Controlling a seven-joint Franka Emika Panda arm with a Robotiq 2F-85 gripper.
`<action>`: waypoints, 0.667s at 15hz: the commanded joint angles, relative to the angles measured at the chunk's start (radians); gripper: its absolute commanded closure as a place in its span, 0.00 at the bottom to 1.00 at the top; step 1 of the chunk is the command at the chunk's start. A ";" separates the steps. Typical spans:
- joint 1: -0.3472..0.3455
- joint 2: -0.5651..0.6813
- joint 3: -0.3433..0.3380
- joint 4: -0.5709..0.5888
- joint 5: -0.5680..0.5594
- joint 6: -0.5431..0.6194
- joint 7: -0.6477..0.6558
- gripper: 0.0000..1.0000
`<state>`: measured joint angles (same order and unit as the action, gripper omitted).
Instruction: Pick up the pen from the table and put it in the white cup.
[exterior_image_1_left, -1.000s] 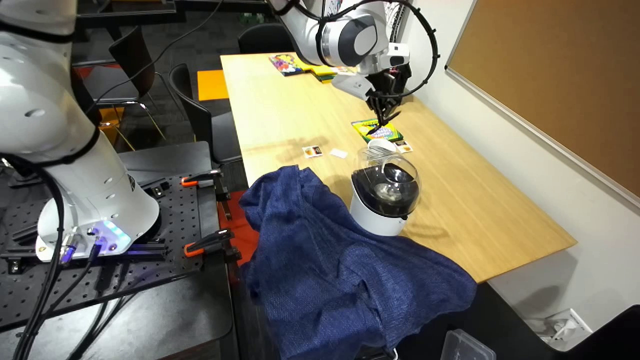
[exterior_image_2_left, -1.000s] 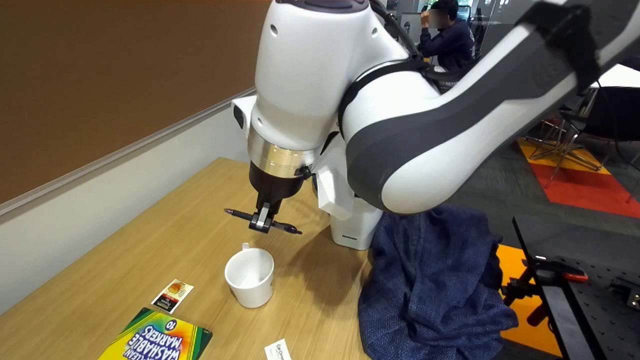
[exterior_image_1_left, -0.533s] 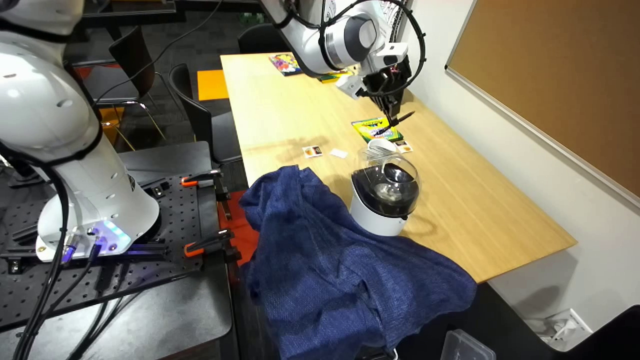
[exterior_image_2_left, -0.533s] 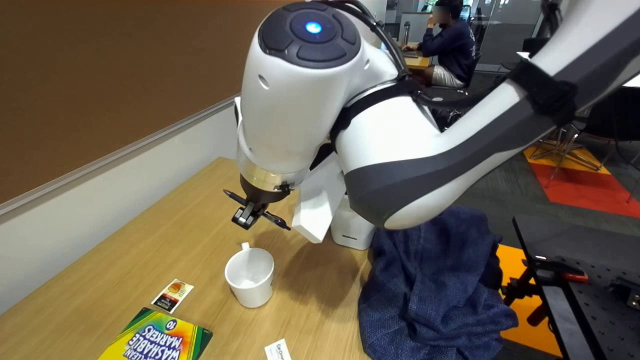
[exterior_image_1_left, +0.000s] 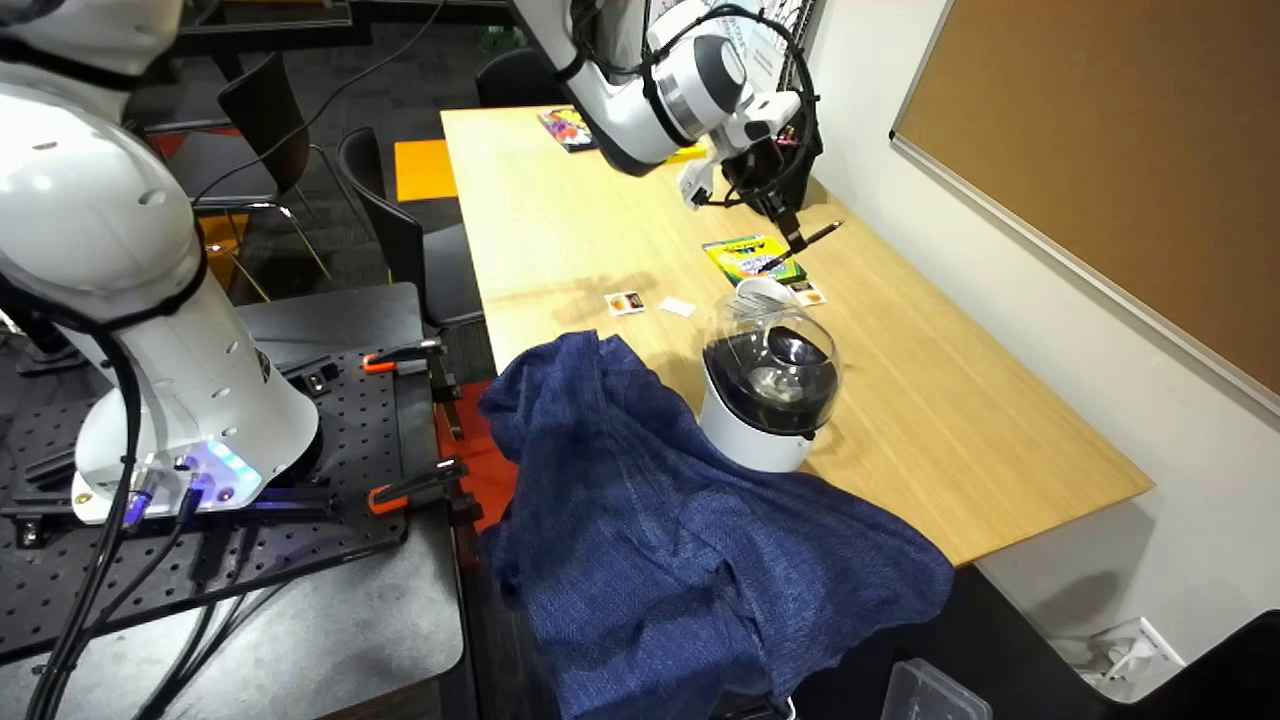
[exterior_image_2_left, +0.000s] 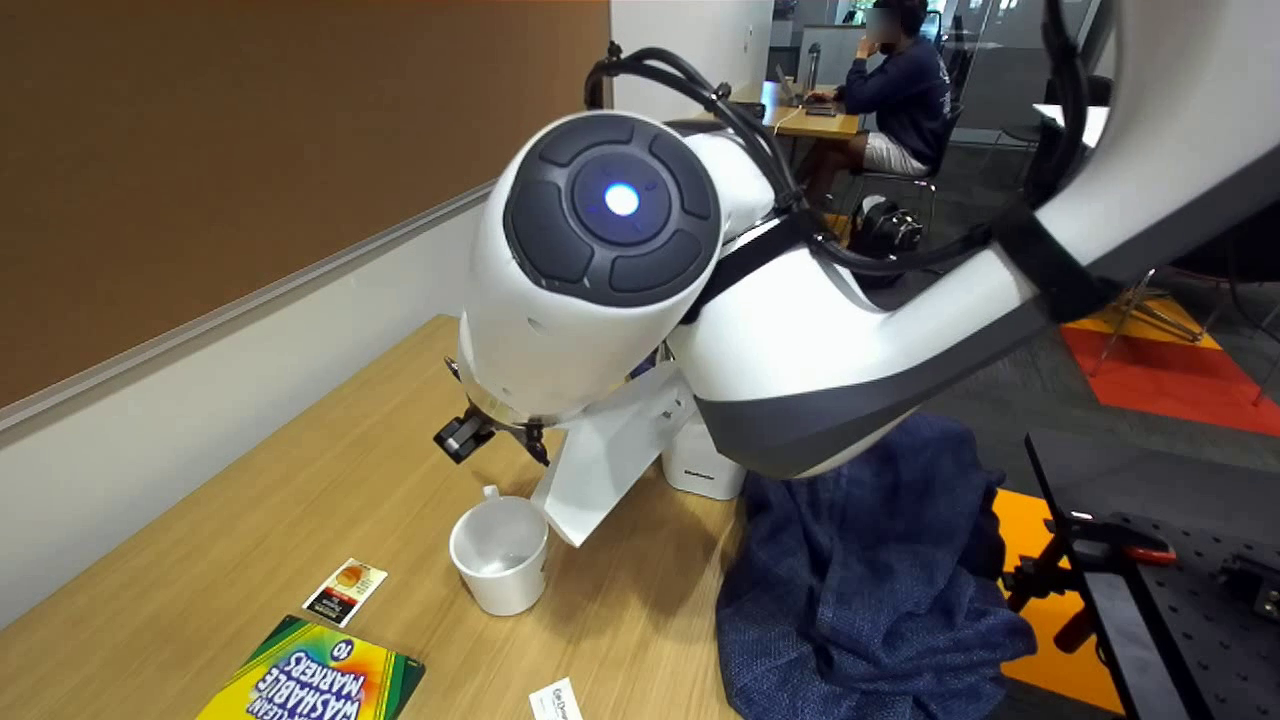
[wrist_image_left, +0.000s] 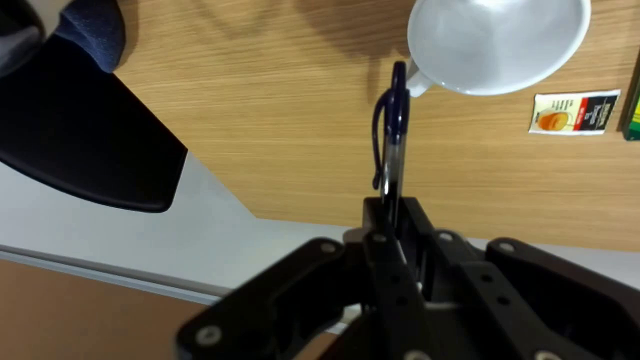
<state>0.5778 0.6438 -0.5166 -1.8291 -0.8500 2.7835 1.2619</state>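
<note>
A dark blue pen with a clip and a clear barrel is held between the fingertips of my gripper, which is shut on it. The pen sticks out of both sides of the gripper, tilted in an exterior view. In an exterior view the arm partly hides the pen beside the gripper. The white cup stands upright on the table, below the gripper. In the wrist view the pen's clip end overlaps the cup's handle side, and the cup opens towards the camera.
A white appliance with a clear dome stands close to the cup. A dark blue cloth drapes over the table edge. A yellow-green marker box, a small packet and a white card lie near the cup. A wall flanks the table.
The gripper has tilted and swung towards the wall side, carrying the pen. The wrist has rotated and its top has come down in an exterior view. The cup has not moved.
</note>
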 joint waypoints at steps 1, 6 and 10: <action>0.084 0.051 -0.100 0.039 -0.090 0.016 0.235 0.97; 0.161 0.095 -0.167 0.062 -0.178 -0.011 0.457 0.97; 0.175 0.123 -0.164 0.076 -0.228 -0.016 0.556 0.97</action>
<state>0.7191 0.7300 -0.6473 -1.7809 -1.0486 2.7725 1.7441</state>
